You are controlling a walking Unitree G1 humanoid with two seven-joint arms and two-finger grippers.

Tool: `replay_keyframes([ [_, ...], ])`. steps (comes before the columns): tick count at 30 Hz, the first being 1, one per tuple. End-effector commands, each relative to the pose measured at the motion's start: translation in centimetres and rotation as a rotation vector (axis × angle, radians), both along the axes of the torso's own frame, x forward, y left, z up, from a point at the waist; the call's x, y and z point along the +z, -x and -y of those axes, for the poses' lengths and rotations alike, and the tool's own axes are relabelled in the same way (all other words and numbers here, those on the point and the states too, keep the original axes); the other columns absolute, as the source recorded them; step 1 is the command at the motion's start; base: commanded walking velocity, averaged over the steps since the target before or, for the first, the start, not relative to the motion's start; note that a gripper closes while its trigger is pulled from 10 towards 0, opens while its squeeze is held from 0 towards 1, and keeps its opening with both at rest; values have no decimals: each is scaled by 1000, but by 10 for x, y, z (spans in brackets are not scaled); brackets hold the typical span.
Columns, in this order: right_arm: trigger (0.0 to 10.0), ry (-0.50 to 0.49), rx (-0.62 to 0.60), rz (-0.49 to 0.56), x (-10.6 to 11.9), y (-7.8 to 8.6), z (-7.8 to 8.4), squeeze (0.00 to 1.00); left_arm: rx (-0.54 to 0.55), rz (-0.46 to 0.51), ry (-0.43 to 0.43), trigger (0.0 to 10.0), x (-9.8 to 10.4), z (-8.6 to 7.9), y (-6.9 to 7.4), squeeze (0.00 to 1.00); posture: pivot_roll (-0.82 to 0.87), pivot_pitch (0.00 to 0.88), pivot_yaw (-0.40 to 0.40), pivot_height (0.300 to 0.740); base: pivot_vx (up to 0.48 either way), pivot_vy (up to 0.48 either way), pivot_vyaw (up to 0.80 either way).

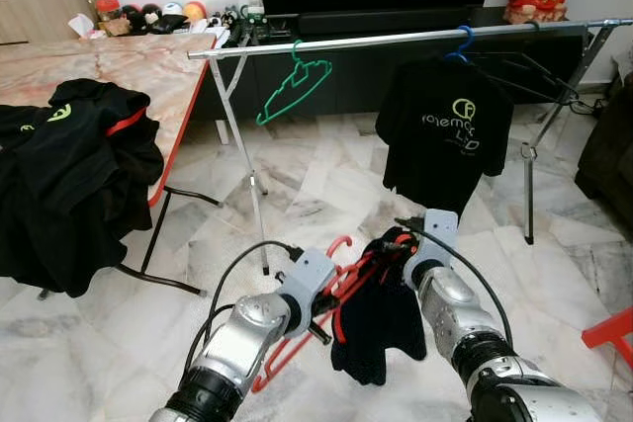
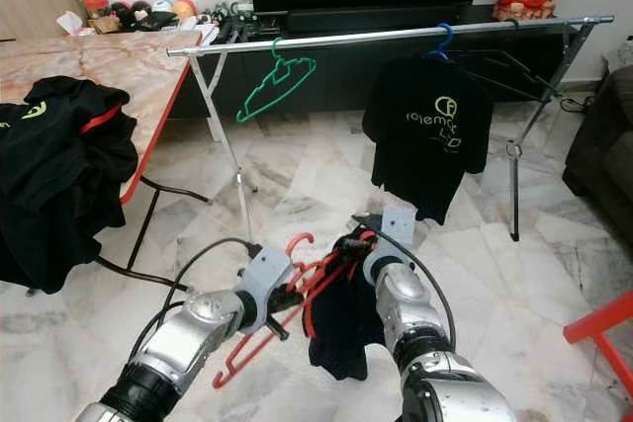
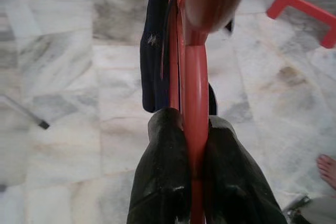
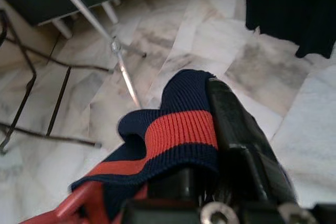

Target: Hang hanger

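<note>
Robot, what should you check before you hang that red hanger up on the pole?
1. Left gripper shut on red hanger: ok.
2. Right gripper holding the shirt collar: ok, though whether its fingers are fully shut: cannot tell.
3. Shirt sitting properly on hanger: not ok, it hangs bunched on one side.
4. Free space on rail between green hanger and hung T-shirt: ok.
5. Hanger hook pointing up toward rail: ok.
6. Hanger raised to rail height: not ok, it is far below.

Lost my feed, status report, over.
Left end effector shut on red hanger. Right end effector pinching its dark garment. Rail ahead, gap between hangers.
</note>
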State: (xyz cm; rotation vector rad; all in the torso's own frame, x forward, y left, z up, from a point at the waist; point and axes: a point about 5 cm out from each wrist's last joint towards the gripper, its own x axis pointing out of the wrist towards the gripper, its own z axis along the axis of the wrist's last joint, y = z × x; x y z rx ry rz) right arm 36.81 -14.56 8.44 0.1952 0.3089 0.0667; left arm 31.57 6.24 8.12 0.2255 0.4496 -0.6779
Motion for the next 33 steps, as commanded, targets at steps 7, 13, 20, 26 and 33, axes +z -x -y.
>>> replay_keyframes([
  [7,10000,19,256,15,-5,7,-19,0,-9,-8,-1,10000,-2,-3,1,0,31,54,49,740,0,0,0],
  [13,10000,22,367,49,9,3,-30,0,20,13,23,10000,1,-1,-1,0,34,55,45,740,0,0,0],
  [20,10000,-103,347,116,29,-1,-40,0,37,24,27,10000,2,-1,-4,0,28,58,47,740,0,0,0],
  [26,10000,-193,223,68,20,0,-29,0,7,9,24,10000,0,4,-1,0,29,61,49,740,0,0,0],
  [33,10000,-99,30,-54,-6,8,7,0,5,4,17,10000,-2,2,0,0,35,63,48,740,0,0,0],
])
